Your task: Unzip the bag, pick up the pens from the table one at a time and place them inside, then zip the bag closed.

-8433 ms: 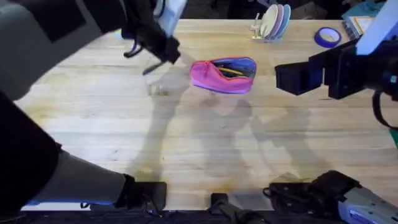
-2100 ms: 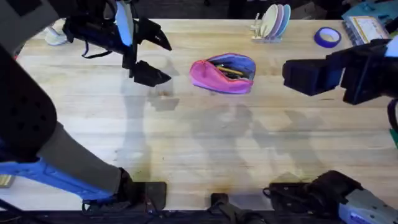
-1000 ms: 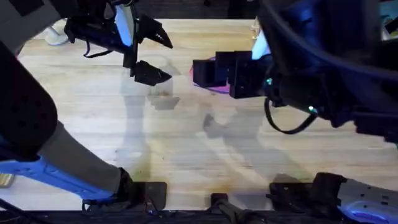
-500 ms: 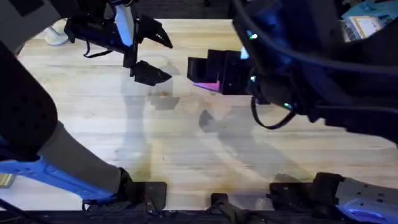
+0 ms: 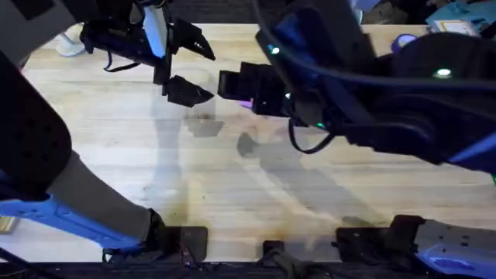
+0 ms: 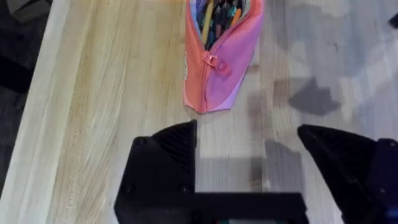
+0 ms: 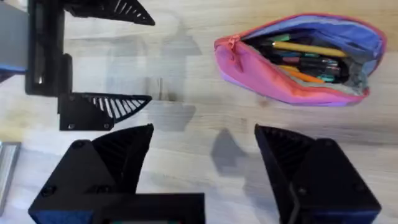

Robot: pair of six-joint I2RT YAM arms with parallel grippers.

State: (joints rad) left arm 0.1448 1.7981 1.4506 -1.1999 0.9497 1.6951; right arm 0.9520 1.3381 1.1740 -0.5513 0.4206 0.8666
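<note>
The pink bag point(image 7: 273, 78) lies unzipped on the wooden table point(image 5: 232, 178), its blue lining showing and several pens point(image 7: 301, 57) inside. The bag point(image 6: 217, 68) points its zipper pull point(image 6: 214, 62) toward my left gripper. In the overhead view my right arm covers the bag except for a pink sliver point(image 5: 246, 102). My left gripper point(image 5: 190, 67) hovers open just left of the bag, nothing between its fingers; it appears as point(image 6: 249, 155) in its own view. My right gripper point(image 7: 205, 162) is open and empty above the table, short of the bag. No loose pen lies on the table.
My left gripper's ribbed fingers point(image 7: 106, 109) sit close beside my right gripper's path. A blue tape roll point(image 5: 403, 39) is at the back right, a white object point(image 5: 70, 46) at the back left. The table's edge point(image 6: 43, 93) runs beyond the bag. A faint small mark point(image 7: 160, 87) lies near it.
My right arm has swung from the right side leftward over the bag and now hides it from overhead. The left gripper opened fully from shut and has held still since.
</note>
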